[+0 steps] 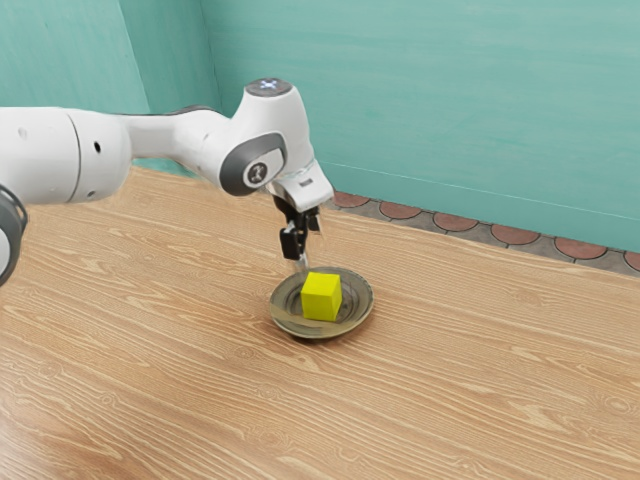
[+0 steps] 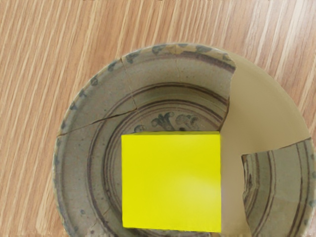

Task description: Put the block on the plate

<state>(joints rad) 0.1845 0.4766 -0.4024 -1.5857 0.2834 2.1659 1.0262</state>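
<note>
Yellow block [image 2: 171, 182] is the item nearest the wrist camera, seated upright in the well of the plate [image 1: 366, 311]. The block's base lies inside the rim. Gripper [image 1: 311, 250] position: above the block and toward the exterior view's upper left, clear of it. Jaw state: fingers spread apart, with nothing between them.

Step in hand, as judged: release complete, clearance stage. Placement appears to meet the task. Next move: raise the hand straight up, fingers kept apart, then withdraw the arm [image 1: 165, 135]. Caution: lateral travel at low height could let a finger nudge the block or tip the plate's rim.

Surface: the table [image 1: 470, 390] has pale, wavy wood grain. The plate carries dark rings, a leaf motif, crack lines and plain tan fill areas. Room: a teal wall [image 1: 440, 100] stands beyond the table; reddish rounded tiles [image 1: 455, 221] run along its foot.
</note>
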